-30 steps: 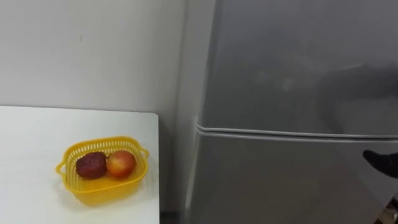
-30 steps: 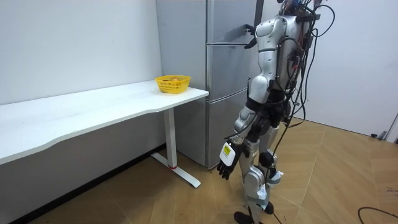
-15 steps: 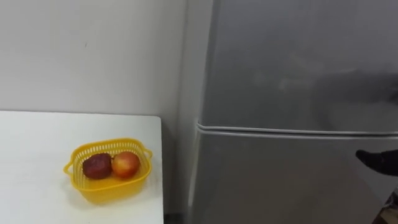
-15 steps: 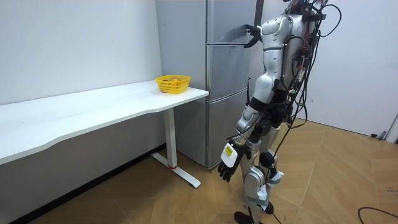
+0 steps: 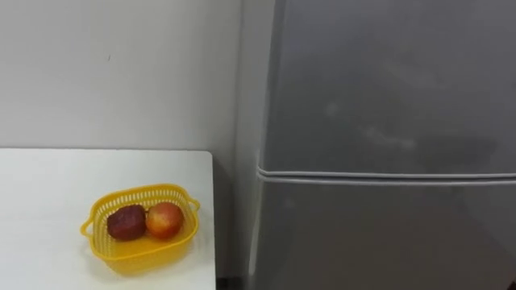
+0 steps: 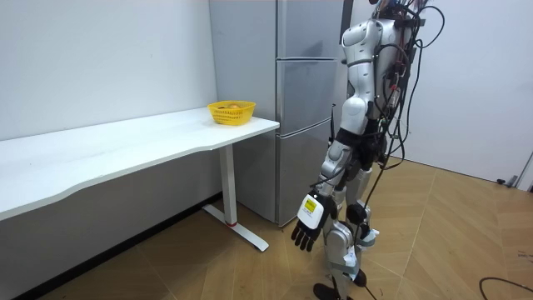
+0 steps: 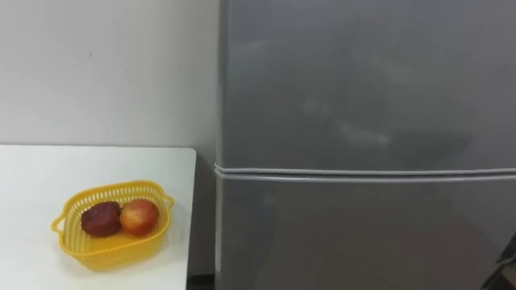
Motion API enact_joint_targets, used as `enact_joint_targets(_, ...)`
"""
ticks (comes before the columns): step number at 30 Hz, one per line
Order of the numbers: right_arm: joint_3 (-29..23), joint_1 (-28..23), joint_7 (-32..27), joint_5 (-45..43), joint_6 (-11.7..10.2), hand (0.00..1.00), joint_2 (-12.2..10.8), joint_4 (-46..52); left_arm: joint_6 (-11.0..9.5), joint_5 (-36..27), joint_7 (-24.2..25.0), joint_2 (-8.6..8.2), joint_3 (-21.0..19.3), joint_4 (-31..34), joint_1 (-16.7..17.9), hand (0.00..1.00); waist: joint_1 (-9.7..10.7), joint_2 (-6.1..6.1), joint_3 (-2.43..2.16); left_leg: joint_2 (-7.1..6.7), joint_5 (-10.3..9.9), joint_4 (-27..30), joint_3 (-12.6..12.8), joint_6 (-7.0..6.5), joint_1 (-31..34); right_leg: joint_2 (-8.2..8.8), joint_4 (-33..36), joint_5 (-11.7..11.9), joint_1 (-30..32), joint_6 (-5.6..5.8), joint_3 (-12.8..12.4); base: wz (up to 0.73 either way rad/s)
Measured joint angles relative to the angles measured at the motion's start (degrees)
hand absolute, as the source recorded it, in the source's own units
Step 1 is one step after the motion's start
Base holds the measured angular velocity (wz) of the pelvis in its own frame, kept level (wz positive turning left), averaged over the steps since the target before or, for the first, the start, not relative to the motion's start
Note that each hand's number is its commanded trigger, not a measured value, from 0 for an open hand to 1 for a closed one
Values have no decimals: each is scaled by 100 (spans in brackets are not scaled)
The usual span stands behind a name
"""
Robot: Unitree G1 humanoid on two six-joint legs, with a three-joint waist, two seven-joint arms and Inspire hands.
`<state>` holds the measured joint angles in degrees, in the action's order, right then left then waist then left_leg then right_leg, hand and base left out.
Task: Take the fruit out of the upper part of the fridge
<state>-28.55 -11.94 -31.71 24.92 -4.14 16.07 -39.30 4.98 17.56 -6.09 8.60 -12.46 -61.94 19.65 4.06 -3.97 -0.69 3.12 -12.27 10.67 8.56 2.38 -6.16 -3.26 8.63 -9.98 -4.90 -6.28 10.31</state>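
Upright before the grey fridge (image 5: 387, 121), the robot faces its upper door (image 5: 387, 72), which is shut, as is the lower door (image 5: 379, 238) under the seam. Its left hand (image 6: 309, 227) hangs by its thigh, fingers loosely spread and holding nothing. A dark sliver at the lower right edge may be the right hand (image 7: 510, 272); I cannot tell its state. Just beside the fridge, a white table (image 5: 40, 193) bears a yellow basket (image 5: 137, 254) holding an apple (image 5: 164, 220) touching a dark red fruit (image 5: 127, 223).
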Motion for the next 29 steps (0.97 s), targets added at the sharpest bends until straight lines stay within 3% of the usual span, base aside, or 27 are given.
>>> enact_joint_targets(3,-16,-319,78,551,210,0,-351,-1311,-4,48,2,-149,-318,20,39,0,45,234,2,-31,4,-23,-30,-1,-106,23,43,-77,-28,8,-34,-5)
enact_joint_targets(6,-11,-435,178,632,430,0,-681,-2301,6,52,4,-101,-445,14,97,0,49,206,2,-40,3,8,-77,-2,-173,37,234,-252,17,14,-100,-8)
enact_joint_targets(10,230,-428,439,558,598,0,-746,-2857,63,77,73,-156,-440,16,139,0,34,184,19,-42,2,18,-82,-3,-141,43,220,-239,30,-6,-65,4)
enact_joint_targets(14,816,-263,932,-177,787,0,-729,-3436,248,69,153,-156,-407,6,101,0,-80,132,38,-69,1,3,-116,-5,-203,49,206,-229,-12,10,-68,4)
enact_joint_targets(19,1529,-76,1360,-1284,987,0,-737,-3439,390,67,160,-155,-280,-15,44,0,-235,224,38,-94,-3,6,-145,-12,-230,89,200,-221,-47,22,-20,-2)
enact_joint_targets(21,1869,-3,1499,-1794,1051,0,-739,-3443,422,67,157,-157,-144,-18,-53,0,-287,281,48,-119,-12,10,-268,-27,-247,110,200,-238,-100,43,50,19)
enact_joint_targets(24,2129,186,1687,-2323,1120,0,-743,-3422,450,69,161,-162,135,-32,-128,0,-323,332,64,-132,-12,5,-250,-27,-256,117,215,-258,-119,61,67,14)
enact_joint_targets(29,2497,416,1820,-2603,1118,0,-745,-3351,521,96,180,-178,383,1,-191,0,-482,364,83,-134,-12,4,-252,-27,-247,115,206,-258,-113,62,49,0)
